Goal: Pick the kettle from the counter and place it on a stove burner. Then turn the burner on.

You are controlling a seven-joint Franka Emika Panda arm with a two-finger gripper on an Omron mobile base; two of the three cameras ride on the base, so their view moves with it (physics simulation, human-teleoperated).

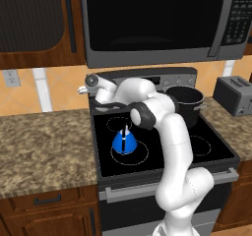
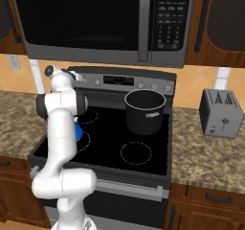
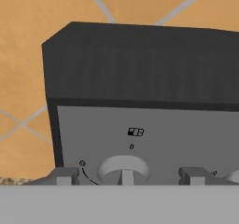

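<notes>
Left base view: small bright-blue cone-shaped kettle (image 1: 125, 142) sits inside the largest white-outlined burner circle (image 1: 129, 153); placing judged done.

Right base view: white arm reaches the stove's back panel.

Hand view: gripper (image 3: 127, 176) fingers spread, empty, straddling a grey round knob (image 3: 123, 169). Next: clamp it, twist.

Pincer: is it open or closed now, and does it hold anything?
Pincer: open and holding nothing; one fingertip sits on each side of a stove knob.

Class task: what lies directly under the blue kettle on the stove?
The kettle stands on the stove burner, whose white ring shows around it. The glass beneath its base is covered.
</notes>
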